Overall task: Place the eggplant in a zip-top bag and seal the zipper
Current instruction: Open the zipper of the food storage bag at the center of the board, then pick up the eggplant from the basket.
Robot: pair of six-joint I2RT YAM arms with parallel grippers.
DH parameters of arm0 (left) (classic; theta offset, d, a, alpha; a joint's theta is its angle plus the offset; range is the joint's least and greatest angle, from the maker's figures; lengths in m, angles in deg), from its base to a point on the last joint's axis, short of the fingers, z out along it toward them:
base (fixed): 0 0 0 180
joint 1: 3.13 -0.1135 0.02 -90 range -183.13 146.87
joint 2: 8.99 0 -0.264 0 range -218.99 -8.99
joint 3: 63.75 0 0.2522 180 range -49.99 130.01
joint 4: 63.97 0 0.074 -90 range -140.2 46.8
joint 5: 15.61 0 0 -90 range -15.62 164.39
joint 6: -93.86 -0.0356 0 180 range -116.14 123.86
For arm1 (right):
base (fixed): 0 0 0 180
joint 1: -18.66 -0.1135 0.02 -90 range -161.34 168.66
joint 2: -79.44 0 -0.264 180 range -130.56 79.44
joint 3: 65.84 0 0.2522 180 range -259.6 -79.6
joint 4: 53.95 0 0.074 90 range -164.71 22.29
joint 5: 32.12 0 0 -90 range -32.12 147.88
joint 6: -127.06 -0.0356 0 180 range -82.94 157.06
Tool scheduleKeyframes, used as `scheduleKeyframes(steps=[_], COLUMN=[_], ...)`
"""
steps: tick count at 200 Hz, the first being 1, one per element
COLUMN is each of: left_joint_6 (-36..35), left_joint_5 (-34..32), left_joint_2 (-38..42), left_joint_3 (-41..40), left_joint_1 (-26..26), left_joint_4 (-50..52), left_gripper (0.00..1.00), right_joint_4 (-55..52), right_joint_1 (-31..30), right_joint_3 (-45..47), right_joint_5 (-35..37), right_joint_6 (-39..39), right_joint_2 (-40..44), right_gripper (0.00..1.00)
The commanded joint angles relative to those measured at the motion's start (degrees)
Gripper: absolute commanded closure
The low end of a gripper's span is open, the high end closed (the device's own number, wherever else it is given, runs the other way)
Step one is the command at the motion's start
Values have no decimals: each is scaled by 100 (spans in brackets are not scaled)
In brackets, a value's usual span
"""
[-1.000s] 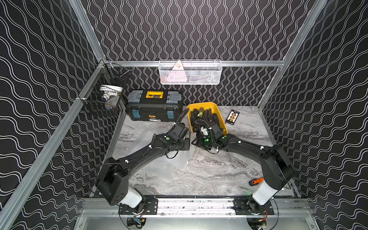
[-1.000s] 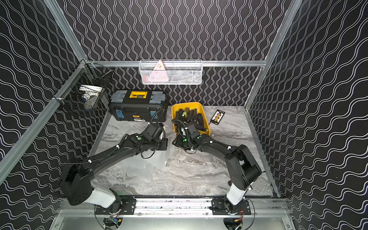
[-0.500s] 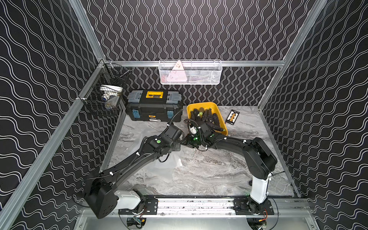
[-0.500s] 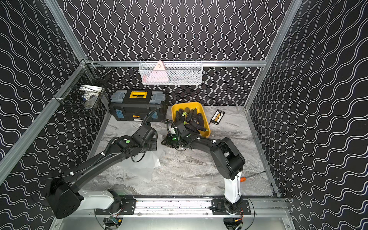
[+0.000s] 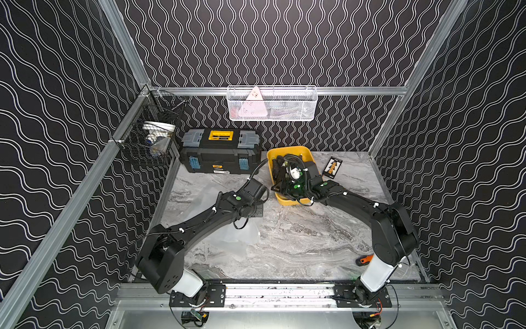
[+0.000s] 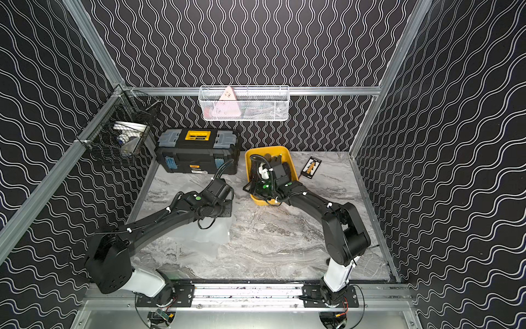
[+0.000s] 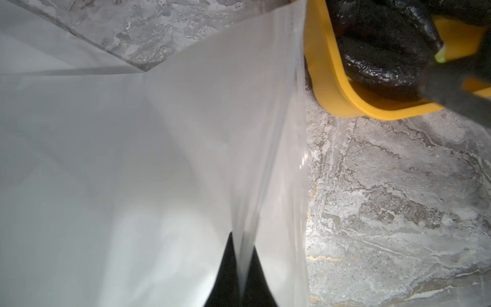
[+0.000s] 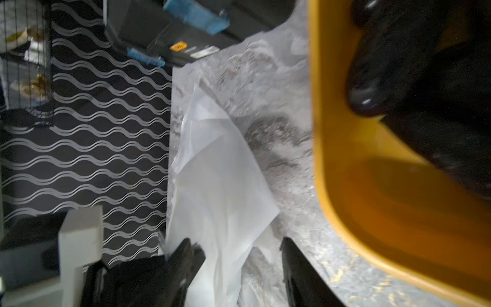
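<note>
Left wrist view: report the left gripper. (Inspector)

The left gripper is clamped on an edge of the zip-top bag. The film passes between both fingers and spreads forward from them over the table. (Technician)

Location of the eggplants relative to that tool? (Inspector)

Ahead of the fingers and off to the side of the pinched edge. They are several dark, glossy pieces lying in the yellow bin, outside the bag. The bin stands just beside the bag's free edge; whether the two touch cannot be told. (Technician)

Report the right gripper. (Inspector)

The right wrist view is blurred. The right gripper has its jaws spread apart and grasps nothing; only bag film and table show past the gap. The bin's wall runs forward alongside one finger, and the eggplants lie beyond that wall, inside the bin. (Technician)

Confirm from above. (Inspector)

In both top views the right arm reaches to the bin's near end, with the wrist over the bin. The left arm extends over the bag, which lies on the table beneath it. (Technician)
</note>
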Motion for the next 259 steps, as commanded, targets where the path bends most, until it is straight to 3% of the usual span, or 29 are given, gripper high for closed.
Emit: scheduleKeyframes(steps=[1, 42, 106, 203, 259], left_joint_6=[-77, -82, -139, -150, -153], left_joint_5=[175, 358, 450, 671, 705], left_joint_2=[28, 85, 142, 88, 134], left_joint_3=[-56, -132, -101, -185, -240], left_joint_1=[-37, -75, -106, -251, -338], left_joint_4=[-169, -236, -221, -339, -357], left_gripper=[100, 100, 100, 100, 100], right_joint_4=[-359, -591, -657, -422, -408], right_joint_1=[191, 333, 515, 439, 405], right_joint_3=[-205, -906, -1679, -1908, -1848], right_joint_5=[655, 1068, 966, 806, 783], right_joint_6=[196, 570, 508, 486, 455], right_joint_2=[-161, -908, -2018, -2238, -2303], right_gripper=[41, 36, 38, 41, 63])
